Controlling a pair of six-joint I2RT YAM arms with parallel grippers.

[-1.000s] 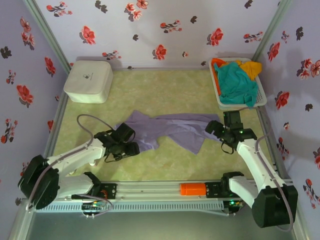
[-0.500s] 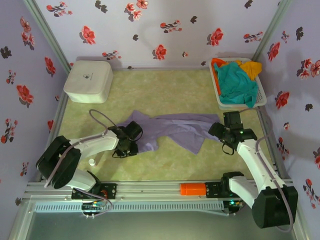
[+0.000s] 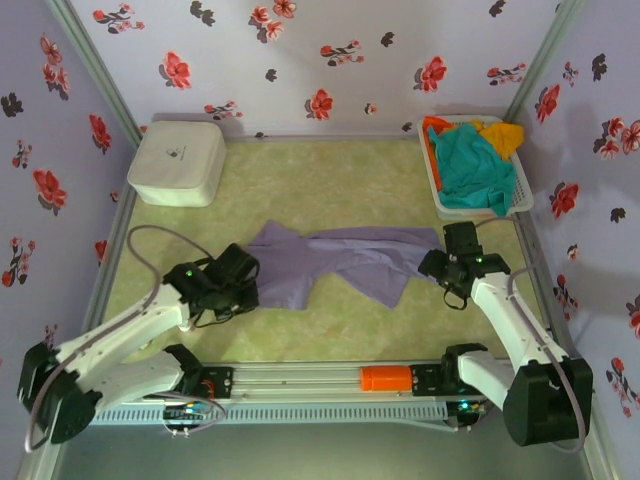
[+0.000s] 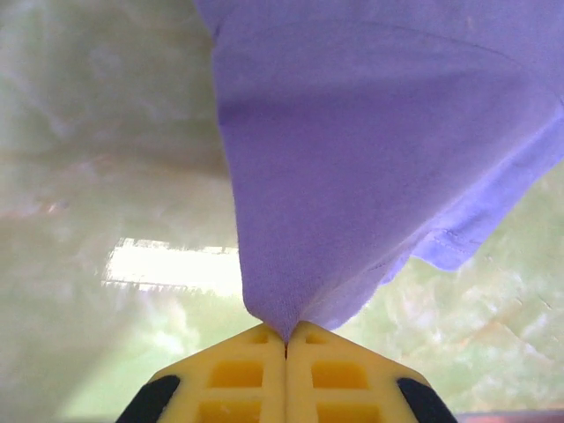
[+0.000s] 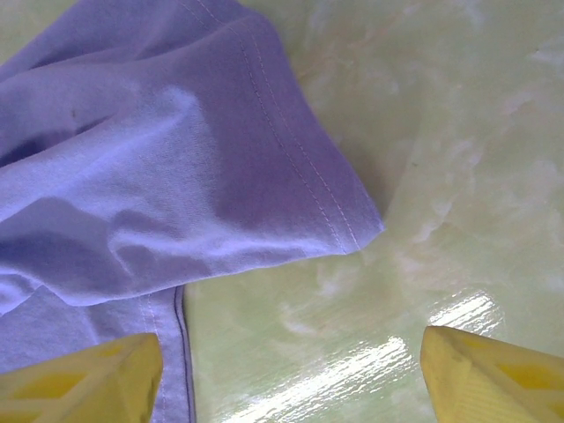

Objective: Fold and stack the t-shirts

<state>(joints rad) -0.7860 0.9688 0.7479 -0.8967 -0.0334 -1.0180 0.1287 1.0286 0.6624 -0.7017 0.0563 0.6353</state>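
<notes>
Okay, the lavender t-shirt [image 3: 340,260] lies crumpled mid-surface, between the two arms, not yet folded. Its long axis runs left-right across the surface [image 3: 330,180], and one flap droops toward the near edge right of centre. I can't make out a collar, so I can't tell which way the neck points.

The left tool [image 3: 235,285] is at the shirt's left end. In the left wrist view the left tool [image 4: 285,339] has its yellow jaws pressed together with a bunched corner of the lavender t-shirt [image 4: 370,159] pinched between them. The cloth fans out from the pinch and looks lifted a bit off the surface. My guess is that it holds the corner so that end can be pulled out straight.

The right tool [image 3: 442,266] is at the shirt's right end. In the right wrist view the right tool [image 5: 291,339] has its jaws wide apart with nothing between them. They hover just beside a double-stitched hem of the lavender t-shirt [image 5: 159,176], probably a sleeve or a bottom corner. It's likely lining up to grab the opposite end so both arms can stretch the shirt flat before folding.

The teal t-shirt [image 3: 470,165], orange t-shirt [image 3: 436,127] and yellow t-shirt [image 3: 503,135] are heaped in a white basket [image 3: 478,213] at far right, untouched. A white box [image 3: 177,163] sits far left, well apart from the shirt.

The task looks early: no fold made, no stack started.
</notes>
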